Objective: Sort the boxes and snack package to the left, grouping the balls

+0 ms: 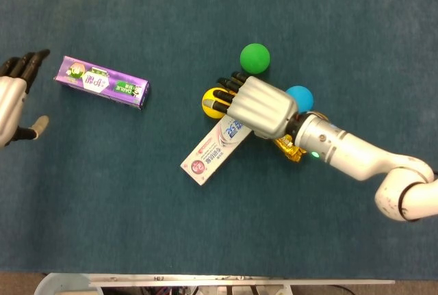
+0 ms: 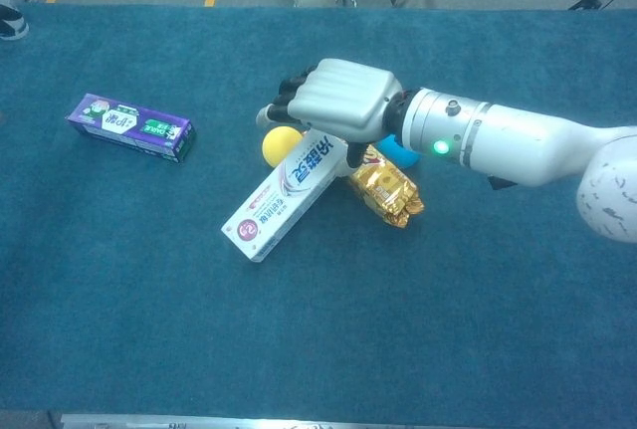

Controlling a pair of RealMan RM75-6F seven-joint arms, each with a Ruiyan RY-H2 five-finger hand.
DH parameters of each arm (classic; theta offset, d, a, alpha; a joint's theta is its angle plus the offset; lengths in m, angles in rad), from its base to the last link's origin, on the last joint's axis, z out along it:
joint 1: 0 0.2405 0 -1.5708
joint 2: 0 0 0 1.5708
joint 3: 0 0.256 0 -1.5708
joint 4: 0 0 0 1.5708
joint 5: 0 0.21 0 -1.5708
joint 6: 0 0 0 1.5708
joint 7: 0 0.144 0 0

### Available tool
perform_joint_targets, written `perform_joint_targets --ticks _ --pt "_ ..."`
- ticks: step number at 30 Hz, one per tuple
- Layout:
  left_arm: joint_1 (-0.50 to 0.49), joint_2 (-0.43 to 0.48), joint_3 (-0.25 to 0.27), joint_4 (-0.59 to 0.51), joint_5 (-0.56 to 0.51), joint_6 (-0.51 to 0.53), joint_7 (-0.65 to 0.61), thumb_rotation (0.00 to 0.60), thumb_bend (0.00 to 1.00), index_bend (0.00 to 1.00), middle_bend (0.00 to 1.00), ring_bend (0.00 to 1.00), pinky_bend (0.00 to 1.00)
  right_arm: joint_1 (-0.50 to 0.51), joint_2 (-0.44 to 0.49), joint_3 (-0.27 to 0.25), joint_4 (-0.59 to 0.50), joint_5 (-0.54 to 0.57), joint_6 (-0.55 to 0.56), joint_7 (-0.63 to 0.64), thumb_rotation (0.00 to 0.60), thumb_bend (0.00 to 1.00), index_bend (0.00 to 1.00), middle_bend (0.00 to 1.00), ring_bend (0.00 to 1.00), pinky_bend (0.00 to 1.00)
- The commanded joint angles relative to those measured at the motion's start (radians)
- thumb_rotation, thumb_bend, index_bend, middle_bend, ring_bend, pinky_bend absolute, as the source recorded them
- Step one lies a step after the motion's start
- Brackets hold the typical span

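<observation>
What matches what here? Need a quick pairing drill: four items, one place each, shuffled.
Items:
1. purple box
2. white box
3. green ball
4. left hand

Places:
A. far left edge of the head view
B. partly under the right hand
C. alone on the left of the table
D. just behind the right hand

Pairs: 1-C, 2-B, 3-D, 4-A
</observation>
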Motion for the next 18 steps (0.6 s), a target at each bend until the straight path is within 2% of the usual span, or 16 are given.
perform_joint_targets --ticks 1,11,18 --pt "0.005 0.005 0.0 0.001 0.006 -0.007 -0.009 0.6 0.27 0.0 0.13 0.15 0.28 0.019 -0.022 -0.013 0.013 0.035 0.001 -0.042 0.6 0.05 0.16 0.26 0.14 0.24" --pt "0.024 0.016 0.0 0.001 0.045 -0.016 -0.04 0.6 0.27 0.0 0.13 0.15 0.28 0.039 -0.065 -0.054 0.023 0.104 0.042 -0.151 0.6 0.05 0.17 0.26 0.14 0.24" --pt "0.03 0.015 -0.001 0.008 0.063 -0.031 -0.055 0.6 0.27 0.0 0.13 0.15 0.28 0.038 -0.094 -0.083 0.045 0.112 0.089 -0.197 0.6 0.08 0.29 0.33 0.2 0.3"
